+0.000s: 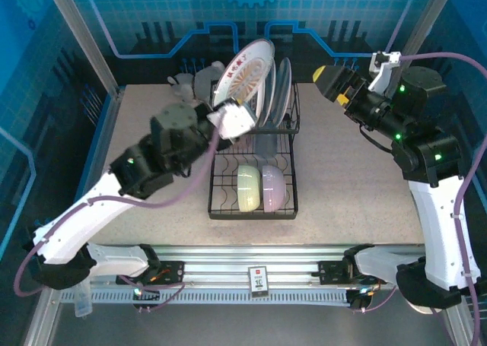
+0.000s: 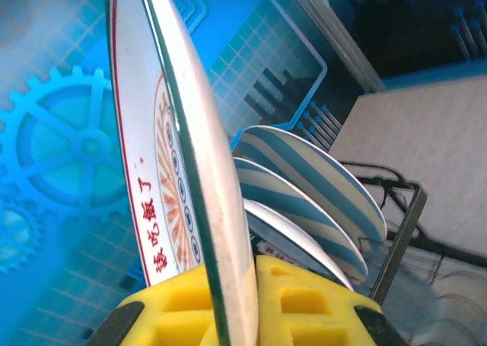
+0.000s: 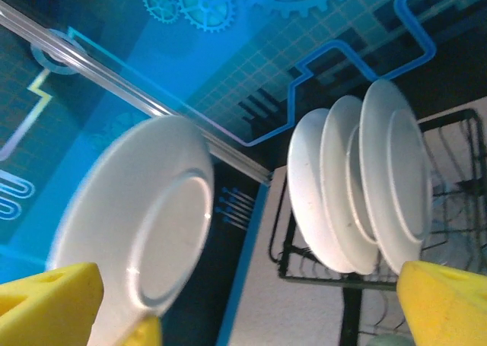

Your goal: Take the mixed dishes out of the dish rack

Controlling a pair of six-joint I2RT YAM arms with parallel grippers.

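Left gripper [image 1: 232, 122] was clamped on the lower rim of one plate [image 1: 245, 74], a yellow pad [image 2: 171, 308] against each face. The held plate stood on edge, up above the far end of the dish rack [image 1: 255, 209]. (Its face showed a red rim and an orange-red pattern with characters; its back, seen by the right wrist camera, was plain white.)

Plates counted: four. One was in the grip, and three racked plates [image 2: 308, 175] stood just to the right of the left gripper, upright in the slots, one behind another, the two farther ones with blue-and-white stripes facing it.

Bowls counted: two. Both sat below the left gripper on the side nearer the arm bases, in the low end of the rack. The pale green bowl [image 1: 249, 188] and the lavender bowl [image 1: 274, 186] were side by side and touching, with green nearer the left gripper.

Right gripper [image 1: 329, 84] had its jaws spread wide and held nothing. It hung off the right side of the rack, apart from it and level with the plate tops. It faced the white backs of the three racked plates.

Something grey lay on the table beyond and left of the left gripper, too indistinct to name.
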